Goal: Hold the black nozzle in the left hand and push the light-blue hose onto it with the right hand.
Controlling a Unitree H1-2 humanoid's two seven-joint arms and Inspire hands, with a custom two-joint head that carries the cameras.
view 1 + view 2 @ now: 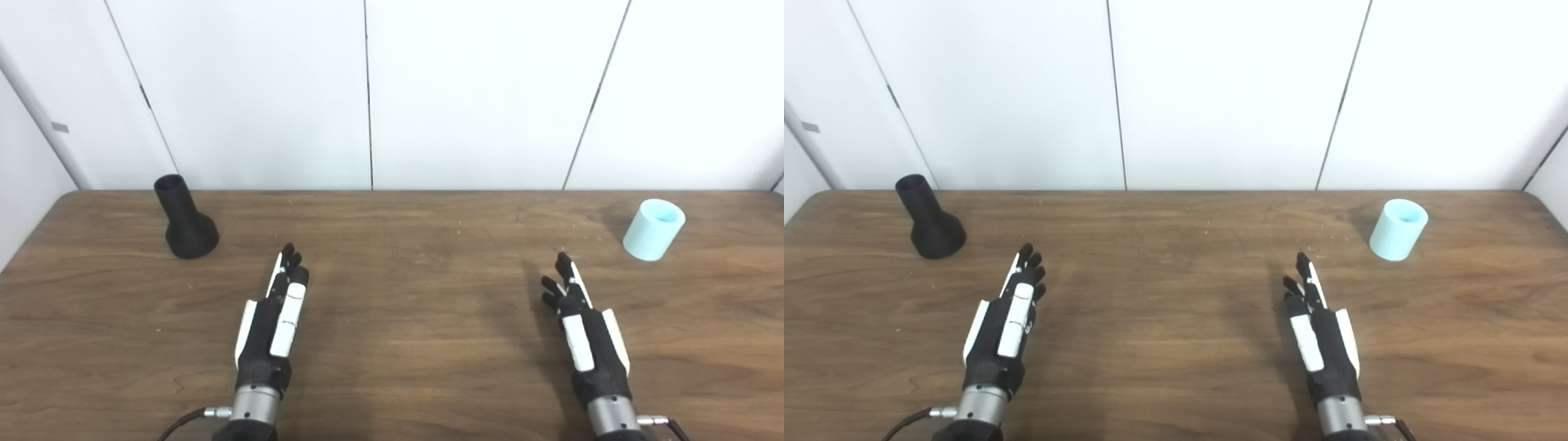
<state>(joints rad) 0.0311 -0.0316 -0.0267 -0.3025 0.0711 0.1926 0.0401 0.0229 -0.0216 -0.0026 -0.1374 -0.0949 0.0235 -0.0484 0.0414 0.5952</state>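
Both robot hands [275,318] [585,324] hover over brown wooden table [416,318]; white wall panels [478,92] behind.

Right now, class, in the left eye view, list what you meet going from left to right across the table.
black nozzle → left hand → right hand → light-blue hose

Brown wooden table [404,343], white wall panels [478,92]
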